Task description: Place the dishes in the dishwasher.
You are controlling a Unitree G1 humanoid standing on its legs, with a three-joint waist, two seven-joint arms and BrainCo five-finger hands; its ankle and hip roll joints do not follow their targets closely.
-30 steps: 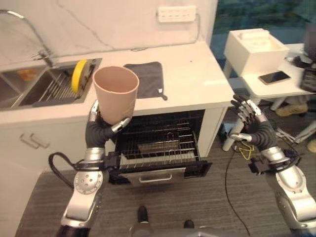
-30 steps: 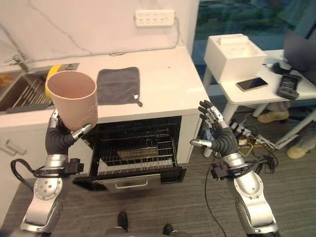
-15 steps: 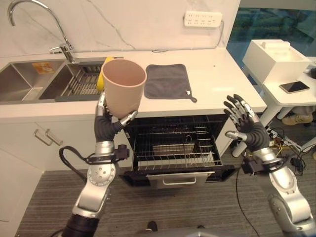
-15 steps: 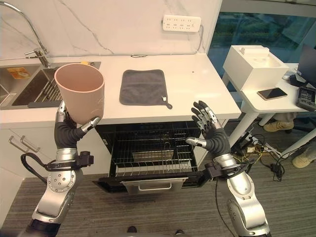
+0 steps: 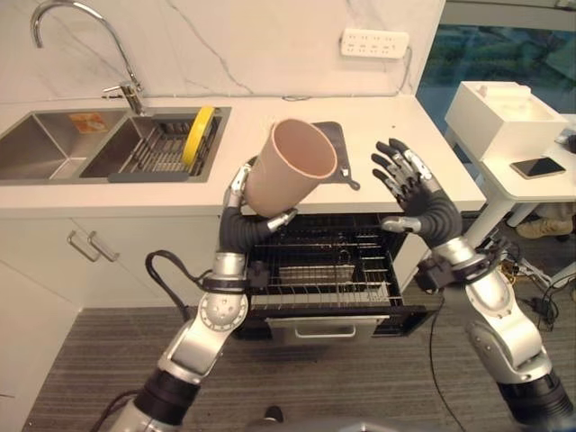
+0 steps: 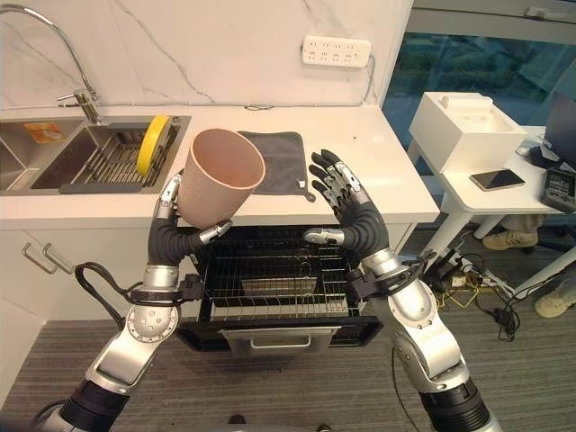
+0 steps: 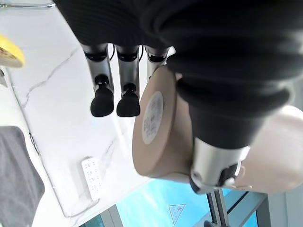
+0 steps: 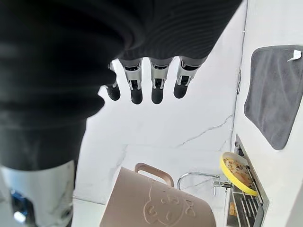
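Both hands hover above the open dishwasher (image 6: 270, 288); left hand (image 6: 171, 236) grips a tan cup (image 6: 216, 177); right hand (image 6: 353, 219) spread, empty; white countertop (image 6: 360, 171) carries a grey cloth (image 6: 283, 160).

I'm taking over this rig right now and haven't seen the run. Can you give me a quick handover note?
Left hand: shut on the beige cup, held tilted above the open dishwasher.
Right hand: open, fingers spread, beside the cup, holding nothing.
Yellow plate stands in the sink rack.
Done: dishwasher open, rack pulled out, cup in hand.
Left: set the cup in the dishwasher rack, then fetch the yellow plate.
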